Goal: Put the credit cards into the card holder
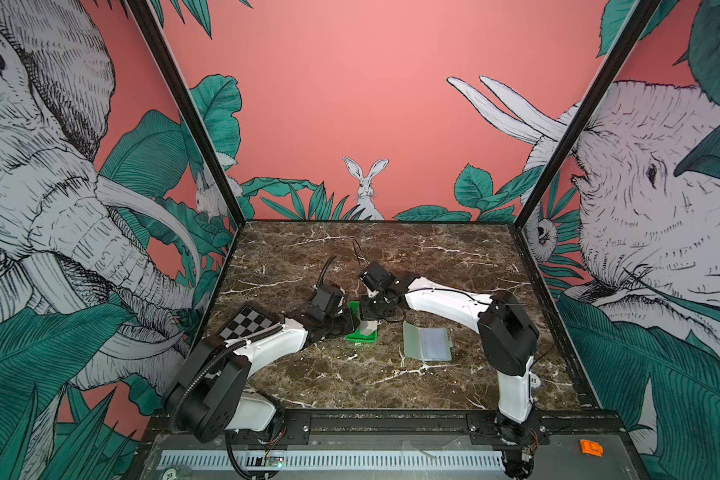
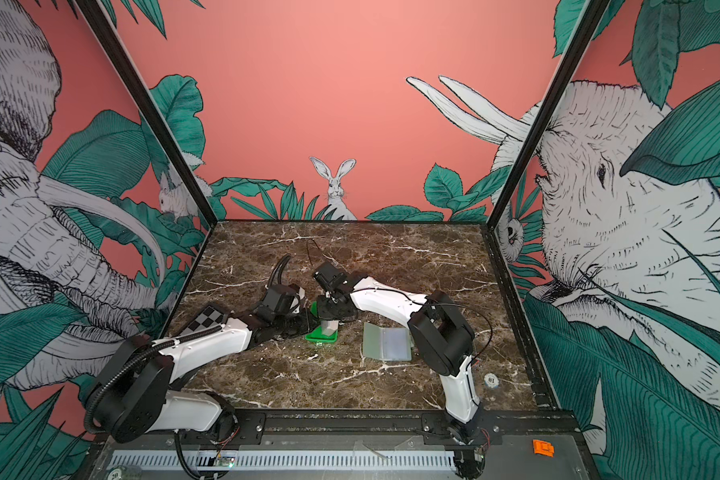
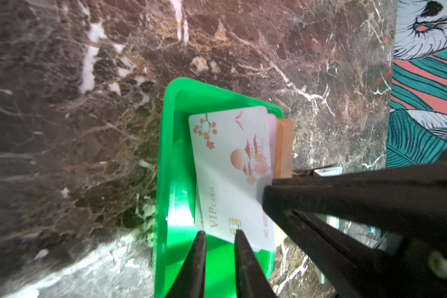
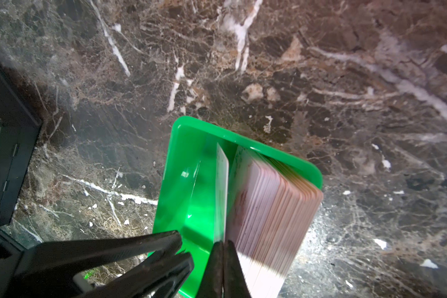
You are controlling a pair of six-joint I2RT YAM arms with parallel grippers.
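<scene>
The credit cards (image 4: 269, 206) stand on edge as a thick pale pink stack in a bright green tray (image 4: 191, 154). My right gripper (image 4: 223, 242) is shut on the edge of one white card (image 4: 222, 191), which stands slightly apart from the stack. In the left wrist view that card (image 3: 232, 170) shows its "VIP CARD" face. My left gripper (image 3: 220, 232) is narrowly open over the tray floor, its tips at the card's near edge with nothing between them. The card holder (image 1: 427, 340) lies open on the marble to the right of the tray, in both top views.
The green tray (image 1: 360, 337) sits mid-table between both arms. A round token marked 10 (image 2: 490, 379) lies near the right arm's base. An orange part (image 1: 591, 448) rests on the front ledge. Black frame posts and printed walls enclose the marble table (image 1: 350, 382).
</scene>
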